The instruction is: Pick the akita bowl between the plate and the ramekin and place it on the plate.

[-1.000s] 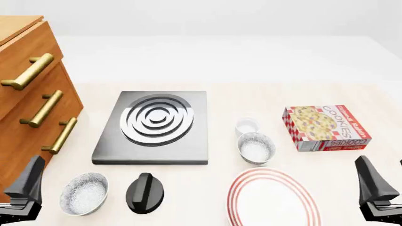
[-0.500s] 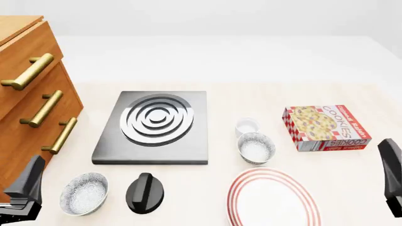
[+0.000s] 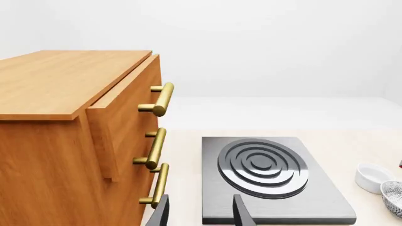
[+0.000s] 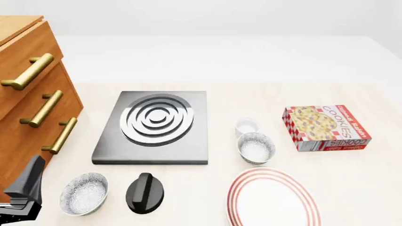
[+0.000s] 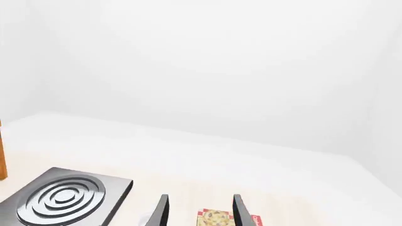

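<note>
The akita bowl [image 4: 255,148], speckled white inside with a dark mottled outside, sits upright between the small white ramekin [image 4: 247,126] behind it and the red-ringed plate [image 4: 273,197] in front of it. In the left wrist view the ramekin [image 3: 373,176] and the bowl's edge [image 3: 394,197] show far off to one side. My left gripper [image 4: 25,188] rests at the near left corner, open and empty [image 3: 199,214]. In the front view my right gripper is out of sight. Its own wrist view shows it [image 5: 201,212] open, empty and high above the table.
A twin speckled bowl [image 4: 84,193] and a black knob [image 4: 145,193] lie near the front left. A dark stove plate [image 4: 154,125] sits mid-table, and a cookies box [image 4: 325,127] lies right of the ramekin. A wooden drawer cabinet [image 4: 31,103] with brass handles fills the left side.
My right gripper has slid rightward and out of the front view. The left gripper and all objects have stayed put.
</note>
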Controlling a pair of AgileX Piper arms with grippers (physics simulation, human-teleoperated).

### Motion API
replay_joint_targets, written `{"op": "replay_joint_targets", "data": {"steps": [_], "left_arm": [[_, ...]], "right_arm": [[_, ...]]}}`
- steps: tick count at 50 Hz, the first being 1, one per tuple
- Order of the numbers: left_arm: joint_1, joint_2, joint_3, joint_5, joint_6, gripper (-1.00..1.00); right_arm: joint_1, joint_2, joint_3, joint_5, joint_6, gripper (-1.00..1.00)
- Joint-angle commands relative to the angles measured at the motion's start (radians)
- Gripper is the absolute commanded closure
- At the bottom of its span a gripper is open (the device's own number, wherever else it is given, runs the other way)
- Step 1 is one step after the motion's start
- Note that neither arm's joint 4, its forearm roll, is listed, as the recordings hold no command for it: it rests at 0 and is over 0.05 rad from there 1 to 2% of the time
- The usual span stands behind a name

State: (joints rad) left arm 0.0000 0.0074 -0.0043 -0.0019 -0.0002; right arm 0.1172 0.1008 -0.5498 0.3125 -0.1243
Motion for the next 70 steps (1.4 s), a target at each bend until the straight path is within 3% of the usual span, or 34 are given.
{"op": "replay_joint_targets", "data": {"steps": [1, 25, 32, 39, 51, 56, 65, 70], "left_arm": [[0.0, 0.0, 0.0, 0.0, 0.0, -1.0], [0.0, 0.0, 0.0, 0.0, 0.0, -1.0], [0.0, 0.0, 0.0, 0.0, 0.0, -1.0], [0.0, 0.0, 0.0, 0.0, 0.0, -1.0], [0.0, 0.0, 0.0, 0.0, 0.0, -1.0], [0.0, 0.0, 0.0, 0.0, 0.0, -1.0], [0.0, 0.0, 0.0, 0.0, 0.0, -1.0], [0.0, 0.0, 0.0, 0.0, 0.0, -1.0]], "right_arm": [[0.0, 0.15, -0.194, 0.065, 0.011, -1.0], [0.011, 0.46, -0.566, 0.258, 0.009, -1.0], [-0.015, 0.537, -0.607, 0.298, 0.06, -1.0], [-0.05, 0.605, -0.638, 0.354, 0.059, -1.0], [0.035, 0.773, -0.747, 0.451, 0.137, -1.0], [0.012, 0.829, -0.772, 0.477, 0.135, -1.0], [0.03, 0.949, -0.819, 0.531, 0.198, -1.0], [0.023, 0.987, -0.828, 0.543, 0.18, -1.0]]}}
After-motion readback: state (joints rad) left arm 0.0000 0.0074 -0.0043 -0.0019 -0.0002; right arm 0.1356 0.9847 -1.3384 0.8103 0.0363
